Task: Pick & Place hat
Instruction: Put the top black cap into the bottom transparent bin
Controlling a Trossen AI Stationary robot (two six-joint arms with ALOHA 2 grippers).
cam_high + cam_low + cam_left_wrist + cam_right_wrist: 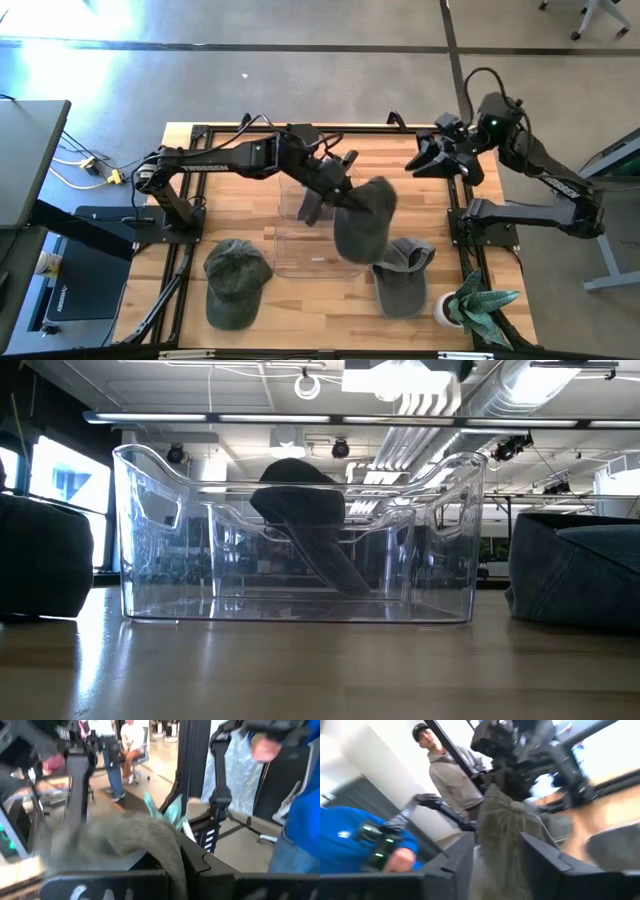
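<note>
Left gripper [345, 195] is pinching a grey hat [362, 222] tight, hanging it over the clear bin [300, 240]; right gripper [425, 158] is sitting half-parted, holding nothing

Left tool [338, 193] clamping grey hat [362, 220] over clear bin [290, 240] (right tool [425, 160] well apart)

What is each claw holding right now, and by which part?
The left claw is shut on the grey hat, gripping its upper edge above the clear bin. Which part exactly cannot be told. The right claw holds nothing.
</note>
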